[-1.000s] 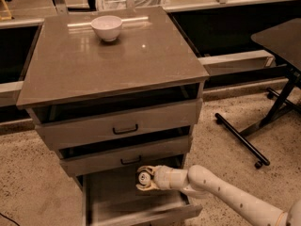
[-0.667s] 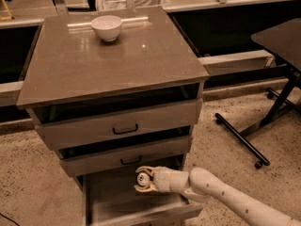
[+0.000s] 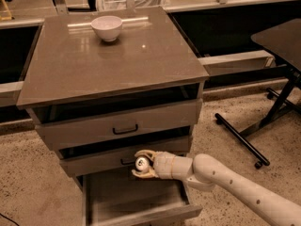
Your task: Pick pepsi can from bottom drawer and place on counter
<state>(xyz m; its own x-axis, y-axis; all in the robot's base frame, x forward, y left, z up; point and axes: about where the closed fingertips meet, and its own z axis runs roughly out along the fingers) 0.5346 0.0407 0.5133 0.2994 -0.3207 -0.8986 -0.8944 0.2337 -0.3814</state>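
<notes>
The bottom drawer (image 3: pixel 134 199) is pulled open, and its grey tray looks bare inside. My gripper (image 3: pixel 141 164) reaches in from the right on its white arm. It hovers over the drawer's back part, level with the middle drawer's front. Its fingers (image 3: pixel 145 153) are shut on the pepsi can (image 3: pixel 140 163). Only the can's round silver top and a little dark side show between them. The counter (image 3: pixel 108 65) is the glossy grey-brown top of the cabinet, well above the gripper.
A white bowl (image 3: pixel 106 27) stands at the counter's back middle. The two upper drawers with black handles (image 3: pixel 125 129) stand slightly ajar. A dark table (image 3: pixel 282 39) with black legs (image 3: pixel 240 138) stands to the right on the speckled floor.
My gripper has risen with the can, from inside the bottom drawer up to the middle drawer's front. Cabinet and bowl have not moved.
</notes>
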